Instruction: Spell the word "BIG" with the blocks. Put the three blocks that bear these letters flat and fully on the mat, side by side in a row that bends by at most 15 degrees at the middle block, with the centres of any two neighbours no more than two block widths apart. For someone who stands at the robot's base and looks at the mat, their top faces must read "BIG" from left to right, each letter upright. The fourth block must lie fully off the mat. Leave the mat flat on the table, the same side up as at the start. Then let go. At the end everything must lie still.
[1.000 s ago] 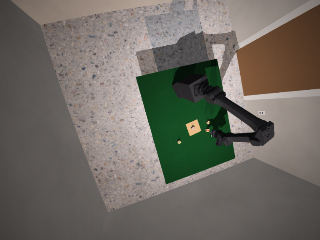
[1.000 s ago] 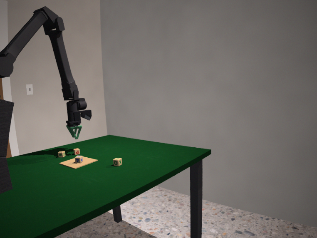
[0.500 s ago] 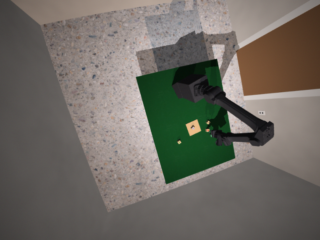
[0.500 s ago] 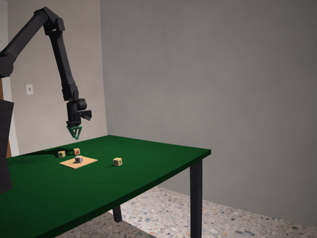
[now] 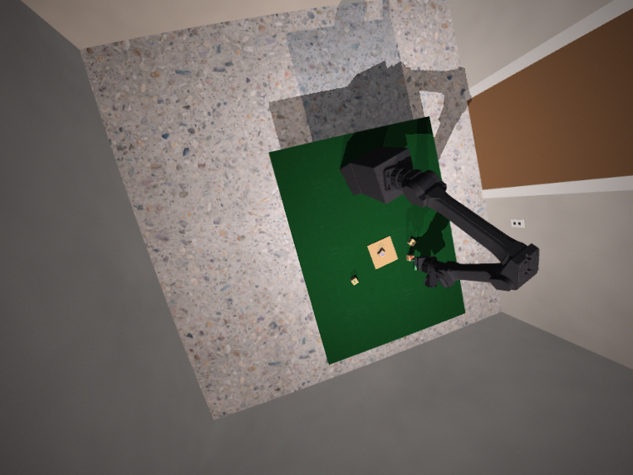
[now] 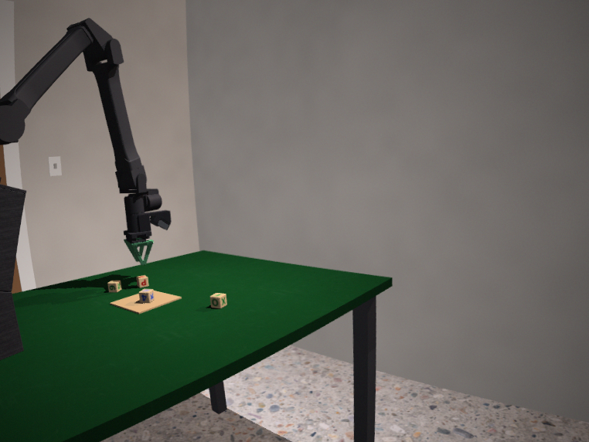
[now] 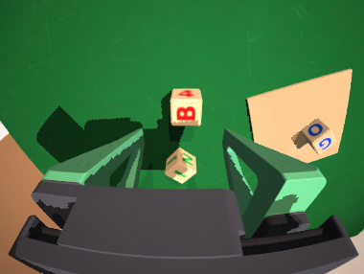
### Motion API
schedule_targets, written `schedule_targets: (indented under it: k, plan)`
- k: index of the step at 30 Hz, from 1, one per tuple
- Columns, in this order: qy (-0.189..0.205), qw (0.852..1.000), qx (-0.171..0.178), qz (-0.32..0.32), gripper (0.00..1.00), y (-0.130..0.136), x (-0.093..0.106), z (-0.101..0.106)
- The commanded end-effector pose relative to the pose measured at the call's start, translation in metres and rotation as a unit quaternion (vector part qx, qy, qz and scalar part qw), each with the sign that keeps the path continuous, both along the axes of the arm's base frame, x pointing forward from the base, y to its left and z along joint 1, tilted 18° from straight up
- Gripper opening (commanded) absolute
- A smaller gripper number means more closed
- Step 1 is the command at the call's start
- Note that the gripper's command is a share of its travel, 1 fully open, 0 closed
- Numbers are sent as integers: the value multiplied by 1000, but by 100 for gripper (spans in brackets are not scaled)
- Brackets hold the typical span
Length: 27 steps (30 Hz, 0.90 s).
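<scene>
My gripper [image 5: 419,265] [image 6: 139,253] [image 7: 183,135] is open and empty, hanging well above the green table beside the mat. In the wrist view a block with a green letter [image 7: 181,165] [image 6: 114,286] [image 5: 410,241] lies on the table below and between the fingers. A block with a red B [image 7: 186,108] [image 6: 142,280] [image 5: 409,257] lies just beyond it. Both are off the tan mat [image 7: 286,104] [image 6: 128,303] [image 5: 375,261]. A block with blue letters [image 7: 313,136] [image 6: 146,295] [image 5: 381,251], O and G showing, sits on the mat, turned at an angle.
A fourth block with green letters [image 6: 218,300] [image 5: 354,280] lies alone on the table [image 6: 285,294] [image 5: 316,204], off the mat on its far side from the gripper. The arm's dark base [image 5: 370,173] stands at the table's back edge.
</scene>
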State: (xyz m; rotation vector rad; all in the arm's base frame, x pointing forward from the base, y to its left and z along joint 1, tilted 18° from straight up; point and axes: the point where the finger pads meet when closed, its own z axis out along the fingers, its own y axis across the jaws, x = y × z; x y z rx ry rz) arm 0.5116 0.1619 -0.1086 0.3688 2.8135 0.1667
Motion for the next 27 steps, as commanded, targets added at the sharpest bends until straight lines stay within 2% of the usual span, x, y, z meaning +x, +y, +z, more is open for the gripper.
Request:
schedule_targets:
  k: [1, 16, 27]
  plan:
    - [-10, 1000, 1, -4, 65, 2, 14, -6]
    - [-8, 1000, 0, -4, 65, 3, 18, -24]
    - [-6, 1000, 0, -4, 65, 3, 19, -30]
